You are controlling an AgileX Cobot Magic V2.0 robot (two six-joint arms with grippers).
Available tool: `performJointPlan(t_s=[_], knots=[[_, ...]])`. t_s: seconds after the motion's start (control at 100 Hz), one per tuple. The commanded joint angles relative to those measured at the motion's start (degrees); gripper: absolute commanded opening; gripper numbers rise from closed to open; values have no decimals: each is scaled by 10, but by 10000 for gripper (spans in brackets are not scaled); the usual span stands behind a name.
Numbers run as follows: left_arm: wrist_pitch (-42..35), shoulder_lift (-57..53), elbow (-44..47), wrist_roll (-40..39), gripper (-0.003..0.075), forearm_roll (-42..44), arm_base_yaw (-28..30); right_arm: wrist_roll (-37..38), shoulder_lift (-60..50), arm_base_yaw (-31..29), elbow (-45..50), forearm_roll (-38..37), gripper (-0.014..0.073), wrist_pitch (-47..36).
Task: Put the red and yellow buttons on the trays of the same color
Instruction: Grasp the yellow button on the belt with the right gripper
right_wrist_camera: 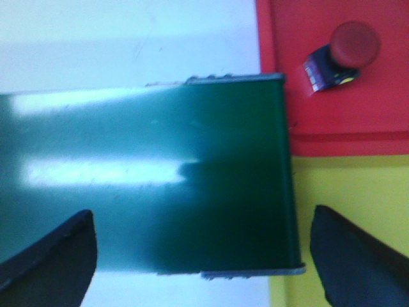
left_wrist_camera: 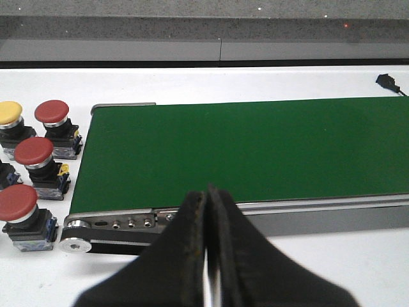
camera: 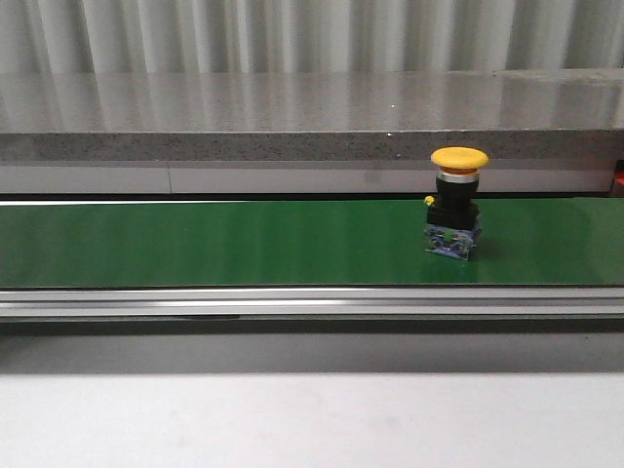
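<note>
Front view shows a yellow button (camera: 456,202) standing upright on the green conveyor belt (camera: 214,242), toward its right. Right fingers (right_wrist_camera: 204,256) spread wide above the belt's end, beside the red tray (right_wrist_camera: 358,109) and yellow tray (right_wrist_camera: 358,185). Left fingers (left_wrist_camera: 208,256) are pressed together, empty. A late grasp could let the tall button topple off.

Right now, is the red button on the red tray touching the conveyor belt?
Apart. The right wrist view shows bare red tray between the red button and the green belt.

No legible text (anywhere visible)
</note>
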Motion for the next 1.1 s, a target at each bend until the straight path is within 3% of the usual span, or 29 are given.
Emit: performJointPlan(t_s=[0.0, 0.41, 0.68, 0.92, 0.99, 1.09], knots=[[-42, 4, -15, -1, -20, -4, -6, -8, -26, 29, 8, -2, 664, -2], [-42, 4, -15, -1, -20, -4, -6, -31, -11, 187, 45, 11, 664, -16], [-42, 4, -15, -1, -20, -4, -6, -62, 49, 212, 30, 65, 664, -56], [-42, 4, -15, -1, -20, -4, -6, -62, 103, 212, -17, 69, 661, -88], [-42, 4, -15, -1, -20, -4, -6, -62, 117, 212, -28, 69, 610, -84], [-42, 4, -15, -1, -20, -4, -6, -62, 129, 212, -34, 69, 419, -76]])
